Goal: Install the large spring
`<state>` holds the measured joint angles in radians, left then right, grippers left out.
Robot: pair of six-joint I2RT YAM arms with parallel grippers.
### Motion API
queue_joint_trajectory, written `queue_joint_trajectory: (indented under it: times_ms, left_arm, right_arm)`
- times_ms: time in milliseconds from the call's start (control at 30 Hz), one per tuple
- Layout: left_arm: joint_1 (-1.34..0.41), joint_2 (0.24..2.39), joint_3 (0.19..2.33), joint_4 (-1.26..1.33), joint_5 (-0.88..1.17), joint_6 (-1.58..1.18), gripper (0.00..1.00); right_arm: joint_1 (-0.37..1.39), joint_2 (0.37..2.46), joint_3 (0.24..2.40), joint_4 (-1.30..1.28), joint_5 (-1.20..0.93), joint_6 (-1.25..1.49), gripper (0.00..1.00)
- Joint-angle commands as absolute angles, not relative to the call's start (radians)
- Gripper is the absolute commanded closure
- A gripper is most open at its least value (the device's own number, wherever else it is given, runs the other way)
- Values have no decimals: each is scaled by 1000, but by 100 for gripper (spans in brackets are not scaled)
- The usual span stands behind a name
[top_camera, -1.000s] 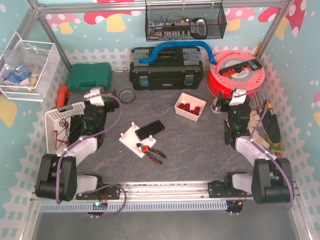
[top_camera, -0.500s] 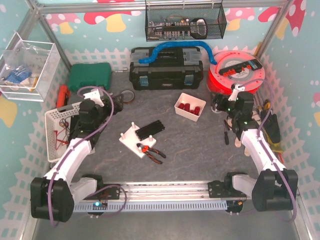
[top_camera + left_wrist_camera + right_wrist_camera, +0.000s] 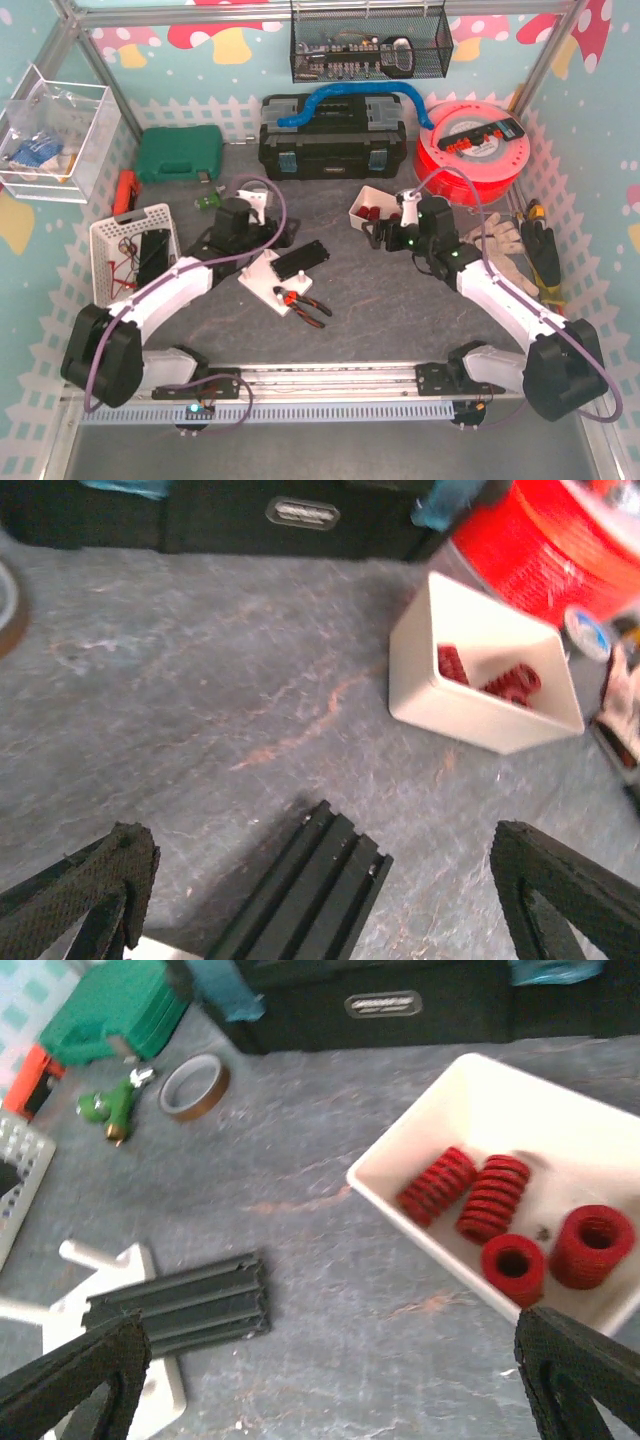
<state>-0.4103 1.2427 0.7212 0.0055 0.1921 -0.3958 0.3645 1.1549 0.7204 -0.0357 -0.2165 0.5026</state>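
TOP: your left claw (image 3: 272,236) is spread wide just behind the black slotted metal rail (image 3: 300,262); your right claw (image 3: 374,234) is wide, at the white rectangular plastic bin (image 3: 362,204) | LEFT WRIST: rail end between the fingers, bin ahead-right | RIGHT WRIST: red coil springs (image 3: 490,1200) lie in the bin ahead-right, its near wall between them and the claw

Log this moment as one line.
left gripper open near black rail | right gripper open near white bin | red springs in bin, none held
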Motion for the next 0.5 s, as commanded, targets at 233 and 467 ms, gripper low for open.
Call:
queue_joint_trajectory:
  times_ms: [233, 467]
  left_arm:
    - [-550, 1507, 1053, -332, 116, -84, 11]
    - [-558, 1716, 1224, -536, 138, 62, 11]
  right_arm:
    - [596, 1096, 526, 175, 45, 359, 1]
    - [624, 969, 401, 292, 233, 375, 1]
